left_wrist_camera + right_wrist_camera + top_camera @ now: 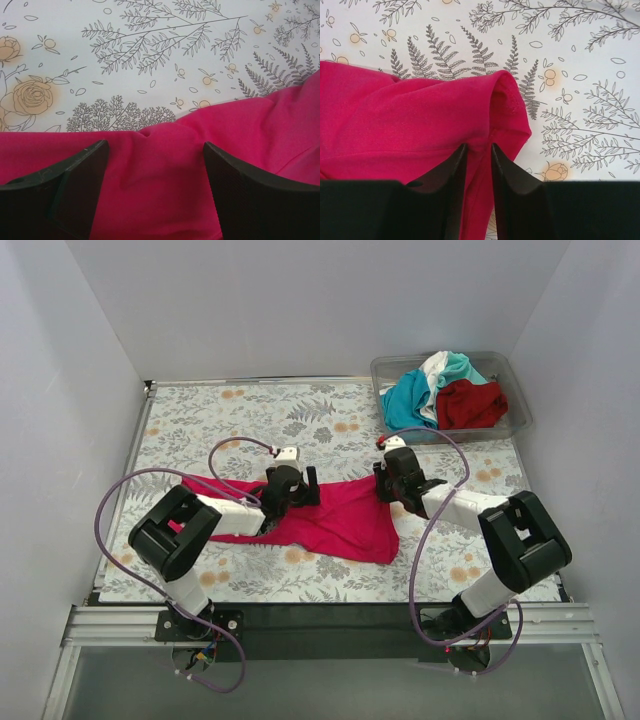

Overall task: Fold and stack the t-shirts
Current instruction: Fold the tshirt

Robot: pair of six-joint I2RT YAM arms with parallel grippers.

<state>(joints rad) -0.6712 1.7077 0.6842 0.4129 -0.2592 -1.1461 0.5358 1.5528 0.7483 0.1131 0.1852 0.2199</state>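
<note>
Top view, table: a flat surface covered with a white floral-print cloth, walled by plain pale panels.
Top view, shirt on table: a soft, bright magenta-pink t-shirt lies rumpled near the middle, between the two arms.
Top view, left gripper: down at the shirt's far edge, near its middle.
Top view, right gripper: down at the shirt's far right corner.
Top view, bin: a clear rectangular plastic bin sits at the far right corner, well apart from the spread shirt.
Top view, bin contents: a crumpled teal t-shirt, a white t-shirt and a dark red t-shirt, heaped together.
Left wrist view, fingers: two black fingers spread wide apart, gripping nothing, with the magenta-pink t-shirt lying between and under them.
Left wrist view, cloth edge: the shirt's wrinkled edge runs just beyond the fingertips, with floral print past it.
Right wrist view, fingers: drawn nearly together, closing on a raised fold of the magenta-pink t-shirt.
Right wrist view, fold: the cloth bunches up at the shirt's rounded corner, beside bare floral print.
</note>
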